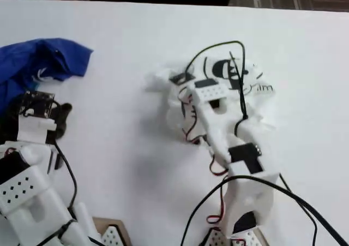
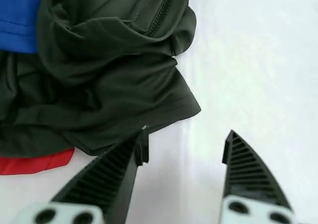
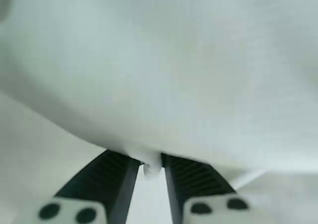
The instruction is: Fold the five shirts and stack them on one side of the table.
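Since the white shirt (image 3: 174, 75) likely needs spreading before folding, the right tool (image 3: 150, 163) pinches its edge, while the left tool (image 2: 186, 134) hangs spread beside the black shirt (image 2: 109, 85)

The right arm (image 1: 221, 129) lies right across the white shirt (image 1: 259, 77), covering its middle and cutting through the black print (image 1: 223, 69), so there's no making that print out. Up close, the white shirt's cloth is a blur, swallowing the tips of the right gripper (image 3: 150, 163). Well away from the white shirt, the blue shirt (image 1: 38, 63) runs off the picture's edge. The black shirt (image 2: 114, 85) is cropped too, hiding all but a sliver of a red shirt (image 2: 35, 163).
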Controlling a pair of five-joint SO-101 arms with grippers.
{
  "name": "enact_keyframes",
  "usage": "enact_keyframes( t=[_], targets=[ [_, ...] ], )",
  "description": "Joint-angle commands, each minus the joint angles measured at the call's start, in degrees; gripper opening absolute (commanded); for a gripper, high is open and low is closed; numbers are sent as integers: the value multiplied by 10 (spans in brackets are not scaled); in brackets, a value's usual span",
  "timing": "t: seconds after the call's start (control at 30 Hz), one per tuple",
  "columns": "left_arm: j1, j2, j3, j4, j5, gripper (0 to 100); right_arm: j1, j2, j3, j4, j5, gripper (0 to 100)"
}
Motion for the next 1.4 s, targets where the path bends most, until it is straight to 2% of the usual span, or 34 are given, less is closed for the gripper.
enact_keyframes(
  t=[0.0, 0.17, 0.3, 0.43, 0.6, 0.77, 1.0, 1.1, 1.23, 1.3, 1.37],
  targets=[
    [4, -8, 15, -25, -2, 256, 1, 0, -70, 38, -3, 20],
    [4, -8, 52, -73, -2, 256, -17, -63, -200, 139, 62, 20],
    [28, -8, 56, -77, -1, 256, -40, -150, -339, 208, 110, 20],
    [65, -7, 56, -76, -1, 256, -59, -241, -437, 212, 148, 20],
    [99, -7, 57, -76, -1, 256, -73, -313, -546, 211, 146, 20],
    [120, -7, 57, -76, -1, 256, 6, -324, -630, 202, 133, 20],
    [149, -9, 69, -77, 0, 256, 154, -298, -599, 157, 125, 20],
    [231, -10, 66, -81, 20, 256, 171, -270, -562, 164, 126, 20],
    [404, -10, 28, -87, 62, 256, 180, -241, -540, 163, 125, 21],
    [468, -9, 6, -120, 106, 256, 180, -227, -537, 163, 125, 21],
    [513, -7, -2, -175, 186, 256, 180, -216, -536, 165, 125, 21]
  ],
)
